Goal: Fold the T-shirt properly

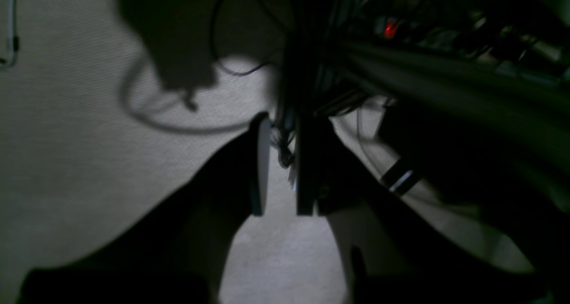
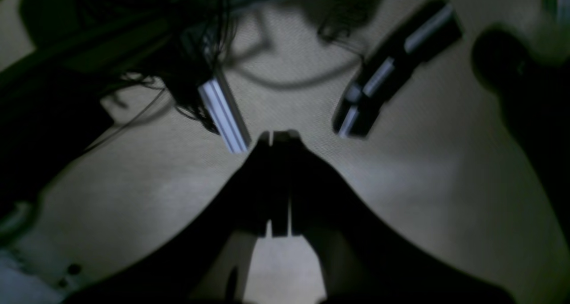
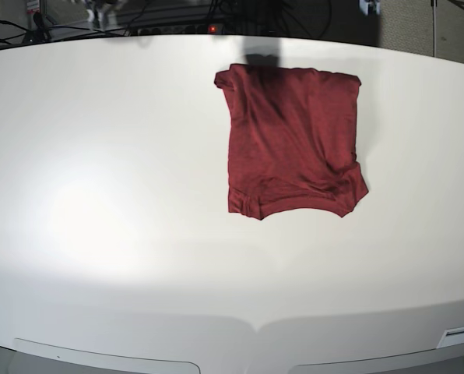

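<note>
- My left gripper [image 1: 280, 164] hangs over bare floor, fingers parted, holding nothing.
- My right gripper [image 2: 279, 184] has fingers pressed together, empty.
- The T-shirt [image 3: 293, 140] lies folded on the white table [image 3: 100, 179].

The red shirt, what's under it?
The folded maroon shirt lies flat on the white table, which shows all around it. Whatever is between its layers or beneath it is covered, so that can't be seen.
</note>
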Motion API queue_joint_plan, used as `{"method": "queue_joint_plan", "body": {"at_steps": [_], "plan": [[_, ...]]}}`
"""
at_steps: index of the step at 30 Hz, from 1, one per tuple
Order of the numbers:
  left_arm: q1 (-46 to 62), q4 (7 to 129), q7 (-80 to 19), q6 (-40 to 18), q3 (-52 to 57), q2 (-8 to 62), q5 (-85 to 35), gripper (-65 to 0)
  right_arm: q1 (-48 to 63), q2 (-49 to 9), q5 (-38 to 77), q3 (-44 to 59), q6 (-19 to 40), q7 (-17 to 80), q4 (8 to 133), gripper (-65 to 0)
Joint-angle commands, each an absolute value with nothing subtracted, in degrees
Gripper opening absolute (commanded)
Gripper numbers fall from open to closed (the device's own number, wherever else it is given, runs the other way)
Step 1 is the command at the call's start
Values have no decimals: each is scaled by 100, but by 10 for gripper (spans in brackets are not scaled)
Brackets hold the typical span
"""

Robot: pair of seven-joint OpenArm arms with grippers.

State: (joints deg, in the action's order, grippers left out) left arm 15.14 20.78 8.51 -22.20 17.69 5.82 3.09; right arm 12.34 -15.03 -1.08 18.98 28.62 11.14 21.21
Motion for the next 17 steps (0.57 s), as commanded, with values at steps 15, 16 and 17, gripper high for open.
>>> {"method": "queue_joint_plan", "body": {"at_steps": [15,16,17], "plan": [[1476,1968,867,-2161,1787,526,193,-544,1127,-1140,215,207,2032,648,2134,-650],[1476,1968,867,-2161,1787,528,193,-544,1127,-1140,217,207,2032,661,2134,-650],[1479,1968,864,-2161,1787,528,196,-544,1127,-1135,250,207,2032,668,2134,-650]]}}
